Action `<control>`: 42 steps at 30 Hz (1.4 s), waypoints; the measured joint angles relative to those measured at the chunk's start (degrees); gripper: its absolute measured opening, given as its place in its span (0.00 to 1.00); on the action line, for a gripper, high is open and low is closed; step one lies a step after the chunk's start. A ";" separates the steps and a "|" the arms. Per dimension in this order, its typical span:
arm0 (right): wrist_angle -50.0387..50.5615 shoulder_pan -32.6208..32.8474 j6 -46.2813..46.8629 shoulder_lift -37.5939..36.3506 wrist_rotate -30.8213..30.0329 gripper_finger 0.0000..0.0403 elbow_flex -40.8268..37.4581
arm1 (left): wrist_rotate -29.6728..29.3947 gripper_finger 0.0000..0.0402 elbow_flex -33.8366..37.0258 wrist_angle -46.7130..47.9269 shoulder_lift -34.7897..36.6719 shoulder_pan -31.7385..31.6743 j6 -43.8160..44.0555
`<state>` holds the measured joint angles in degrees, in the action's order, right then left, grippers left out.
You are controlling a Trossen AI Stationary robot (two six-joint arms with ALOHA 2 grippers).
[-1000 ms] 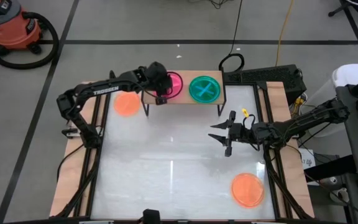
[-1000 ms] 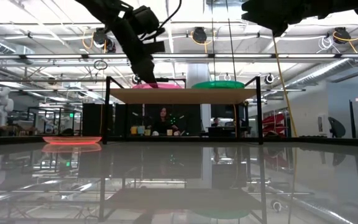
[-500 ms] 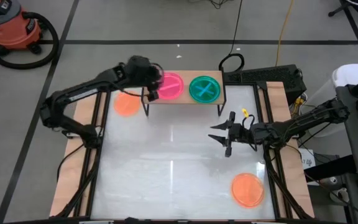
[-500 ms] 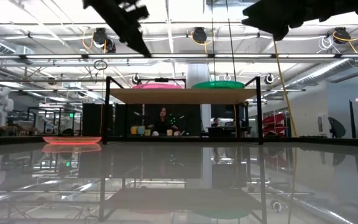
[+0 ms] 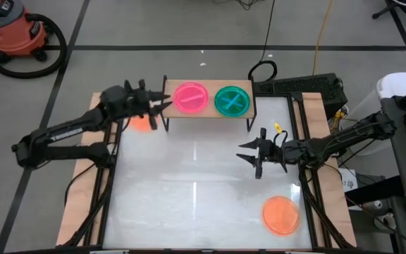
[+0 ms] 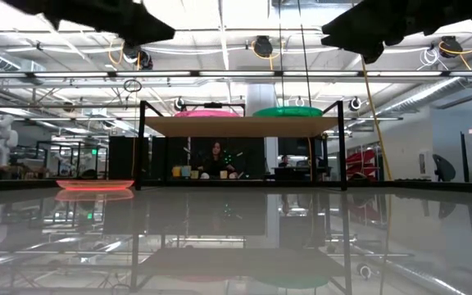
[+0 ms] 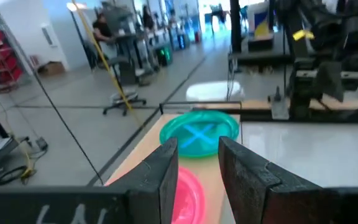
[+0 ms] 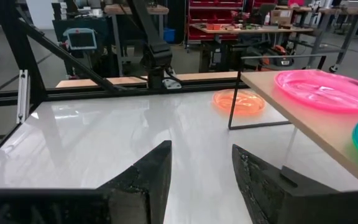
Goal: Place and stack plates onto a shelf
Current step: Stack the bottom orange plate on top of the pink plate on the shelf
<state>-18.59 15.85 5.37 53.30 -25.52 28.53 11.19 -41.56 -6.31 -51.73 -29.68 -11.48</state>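
Glossy white table (image 5: 196, 176), wooden shelf (image 5: 206, 109) bearing 2 round translucent plates (image 5: 191, 97); both grippers (image 5: 155, 107) empty, fingers apart.

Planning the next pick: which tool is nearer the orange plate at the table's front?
Right. The right tool hovers just behind that orange plate; the left tool is far off beside the shelf.

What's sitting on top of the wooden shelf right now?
On the shelf lie a pink plate and, beside it, a green plate with a raised cross. Whether either hides more plates beneath it cannot be told; each shows only its top surface.
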 joint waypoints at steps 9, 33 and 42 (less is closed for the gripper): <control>-0.08 -0.02 0.00 0.00 -0.09 0.38 -0.02 | -0.23 0.30 15.49 -15.17 8.41 2.53 9.22; 0.01 -0.02 3.57 4.62 -0.20 0.38 -0.09 | -1.15 0.30 22.23 -25.21 7.88 4.80 11.80; -0.35 -0.02 4.48 7.42 0.00 0.38 -0.09 | -1.13 0.30 22.23 -25.04 7.88 4.80 12.02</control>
<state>-18.94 15.84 9.85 60.72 -25.52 28.45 10.06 -19.33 -31.35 -43.86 -24.88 0.54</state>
